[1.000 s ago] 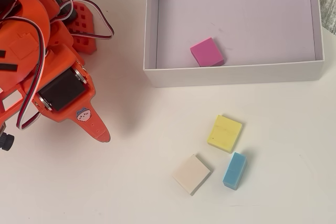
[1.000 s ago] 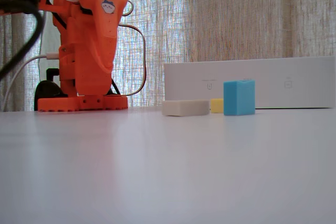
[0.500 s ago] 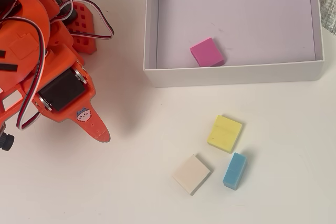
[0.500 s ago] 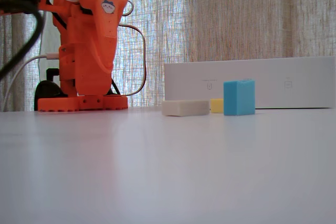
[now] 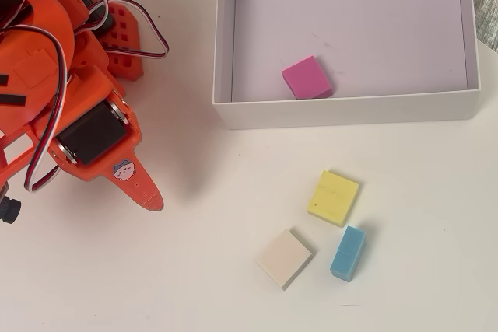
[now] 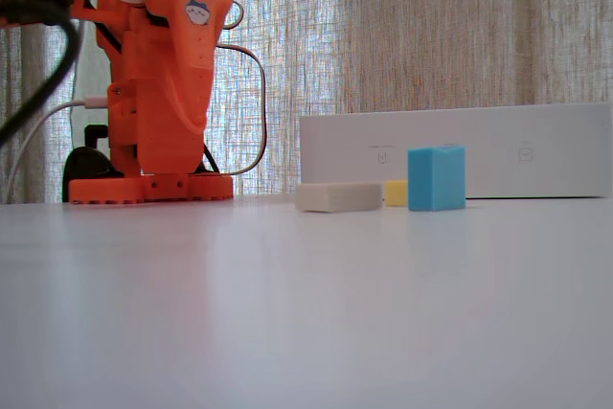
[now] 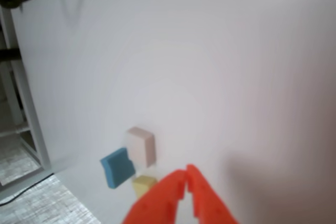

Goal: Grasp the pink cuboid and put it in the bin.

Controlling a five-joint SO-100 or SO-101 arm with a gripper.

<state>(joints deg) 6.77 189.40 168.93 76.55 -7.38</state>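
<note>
The pink cuboid (image 5: 306, 77) lies flat on the floor of the bin (image 5: 350, 110), near its front wall. The bin is a large shallow white box at the top right of the overhead view; the fixed view shows only its white side wall (image 6: 460, 150), which hides the cuboid. My orange gripper (image 5: 152, 201) is at the left of the table, well away from the bin, with its tip pointing down and to the right. In the wrist view the gripper (image 7: 186, 172) has its jaws closed together with nothing between them.
A yellow block (image 5: 334, 197), a cream block (image 5: 284, 258) and a blue block (image 5: 348, 253) lie on the white table in front of the bin. The orange arm's base (image 6: 148, 189) stands at the left. A curtain hangs behind.
</note>
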